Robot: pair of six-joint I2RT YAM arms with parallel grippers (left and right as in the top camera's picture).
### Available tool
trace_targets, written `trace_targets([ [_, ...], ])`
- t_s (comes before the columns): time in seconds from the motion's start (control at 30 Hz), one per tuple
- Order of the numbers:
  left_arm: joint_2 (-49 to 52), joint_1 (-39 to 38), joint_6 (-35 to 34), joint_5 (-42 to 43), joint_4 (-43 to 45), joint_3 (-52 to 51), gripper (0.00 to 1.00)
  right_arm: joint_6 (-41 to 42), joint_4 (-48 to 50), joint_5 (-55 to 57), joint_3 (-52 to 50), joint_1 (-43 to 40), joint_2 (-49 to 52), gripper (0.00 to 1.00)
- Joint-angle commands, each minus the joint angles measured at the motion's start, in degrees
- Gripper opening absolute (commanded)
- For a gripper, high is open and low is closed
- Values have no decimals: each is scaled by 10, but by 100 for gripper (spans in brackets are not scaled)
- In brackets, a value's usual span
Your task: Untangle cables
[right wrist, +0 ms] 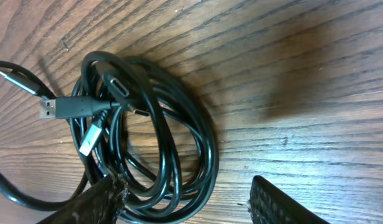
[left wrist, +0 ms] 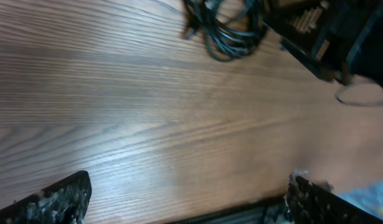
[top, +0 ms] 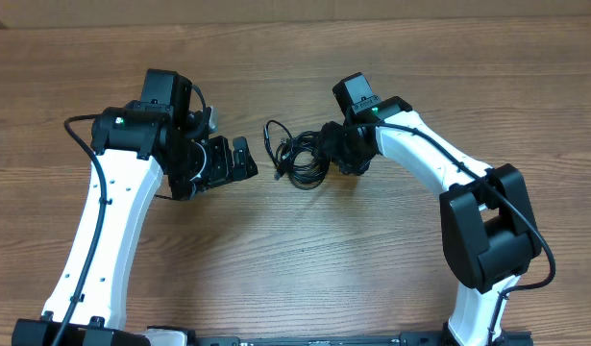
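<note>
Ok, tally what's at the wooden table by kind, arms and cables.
White robot arms with black joints: 2
Tangled bunch of thin black cables: 1
Total: 3

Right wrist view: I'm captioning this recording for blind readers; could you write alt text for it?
A loose coil of thin black cables lies on a wood-grain table, with several plug ends, including a USB-A plug, sticking out at its left. The right gripper is open at the bottom edge, one finger overlapping the coil.
</note>
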Motion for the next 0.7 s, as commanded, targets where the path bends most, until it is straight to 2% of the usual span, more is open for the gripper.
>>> trace_targets([
  [0.0, 4, -4, -37, -49, 7, -4, 100, 4, 2, 18, 0, 0, 1, 64],
  [0.57, 4, -4, -52, -46, 20, -4, 100, 17, 15, 33, -24, 0, 2, 63],
  [0.67, 4, -4, -52, -46, 20, -4, 100, 17, 20, 30, -25, 0, 2, 59],
])
